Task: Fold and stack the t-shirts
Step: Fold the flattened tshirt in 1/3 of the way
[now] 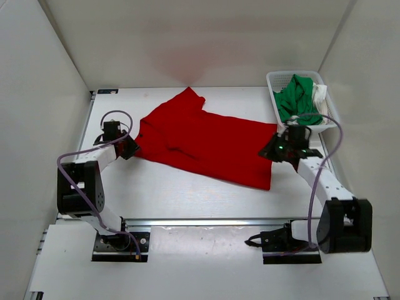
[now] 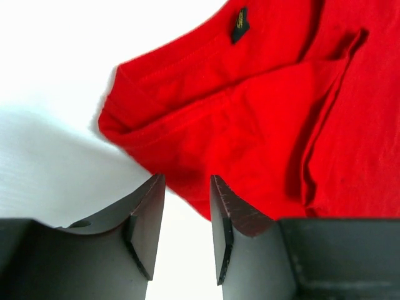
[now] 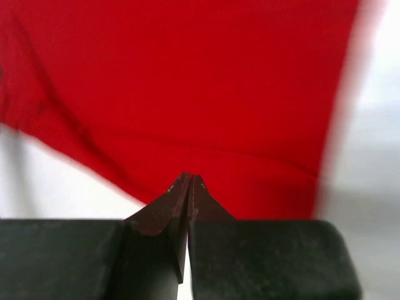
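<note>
red t-shirt [image 1: 200,140] front and centre, spread open across the white table [image 1: 187,194], lying at a slant from far left to near right, one sleeve pointing away toward the back wall. not flat everywhere: creases and a turned-over flap show on its left part.

left gripper [image 1: 128,149] is down low at the shirt's left edge. over to the left wrist view: its two dark fingers [image 2: 147,215] stand apart with a clear gap, released, nothing pinched. a corner of red cloth reaches into that gap, close by the right-hand finger; touching or not, i cannot tell. ahead of them the neck end of the shirt lies doubled over, a small black label [image 2: 239,25] on the cloth near the neckline, and a long fold runs down the cloth on the right.

right gripper [image 1: 270,152] sits at the shirt's right edge, near the far corner of the hem, just in front of the basket [image 1: 290,73]. right wrist view now: jaws pressed tight together, tips meeting over the near edge of the red cloth. the picture is blurred there, so whether any cloth is caught between them i cannot tell.

back right corner: that white mesh basket, with the green t-shirt [image 1: 299,100] crumpled inside and heaped above the rim, and the white t-shirt [image 1: 320,94] bunched against its right side, only a small part showing.
</note>
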You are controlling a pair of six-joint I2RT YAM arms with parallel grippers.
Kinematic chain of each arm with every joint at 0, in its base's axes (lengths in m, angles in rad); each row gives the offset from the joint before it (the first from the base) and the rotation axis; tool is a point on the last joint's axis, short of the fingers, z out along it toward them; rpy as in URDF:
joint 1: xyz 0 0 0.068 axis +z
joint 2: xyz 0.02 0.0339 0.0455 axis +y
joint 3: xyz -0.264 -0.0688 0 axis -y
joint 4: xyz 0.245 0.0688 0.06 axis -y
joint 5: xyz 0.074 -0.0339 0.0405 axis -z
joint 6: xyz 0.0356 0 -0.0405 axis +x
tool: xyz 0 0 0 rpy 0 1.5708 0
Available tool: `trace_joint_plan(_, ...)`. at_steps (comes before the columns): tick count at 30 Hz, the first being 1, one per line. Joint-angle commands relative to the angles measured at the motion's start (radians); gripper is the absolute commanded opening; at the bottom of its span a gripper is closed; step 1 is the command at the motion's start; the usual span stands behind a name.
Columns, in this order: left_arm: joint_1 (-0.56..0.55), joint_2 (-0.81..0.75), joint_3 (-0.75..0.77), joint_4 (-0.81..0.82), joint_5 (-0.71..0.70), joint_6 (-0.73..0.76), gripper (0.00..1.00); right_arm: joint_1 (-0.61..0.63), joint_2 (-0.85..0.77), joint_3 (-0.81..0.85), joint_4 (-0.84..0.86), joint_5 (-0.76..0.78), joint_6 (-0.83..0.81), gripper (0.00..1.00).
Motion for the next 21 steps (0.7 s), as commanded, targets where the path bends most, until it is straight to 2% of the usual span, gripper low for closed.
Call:
trace_joint_plan(1,0.015,0.041,0.049,0.042,-0.013,-0.018,0.45,0.22,0.118,0.121,-0.029,0.014,-0.098,0.0)
trace_joint_plan(4,0.045,0.11,0.083,0.041,0.022,-0.039,0.4,0.383,0.282,0.245,-0.058,0.022,-0.152,0.0)
trace_joint_plan(6,0.073,0.146,0.091,0.045,0.071,-0.049,0.33,0.454,0.348,0.32,-0.055,0.008,-0.176,0.0)
trace_joint_plan(10,0.088,0.152,0.072,0.042,0.053,-0.055,0.34,0.572,0.477,0.443,0.04,-0.016,-0.182,0.0)
trace_joint_plan(14,0.127,0.15,0.029,0.073,0.105,-0.11,0.36,0.65,0.617,0.61,0.025,-0.018,-0.236,0.02)
trace_joint_plan(16,0.147,0.135,0.014,0.096,0.169,-0.138,0.37,0.685,0.703,0.736,-0.012,0.031,-0.279,0.12)
trace_joint_plan(18,0.144,0.073,-0.009,0.124,0.188,-0.155,0.41,0.731,0.769,0.826,-0.044,0.089,-0.337,0.31)
trace_joint_plan(19,0.122,0.052,-0.014,0.127,0.171,-0.158,0.42,0.739,0.807,0.871,-0.049,0.111,-0.343,0.33)
trace_joint_plan(21,0.086,-0.024,-0.014,0.124,0.14,-0.144,0.43,0.754,0.856,0.935,-0.062,0.111,-0.377,0.42)
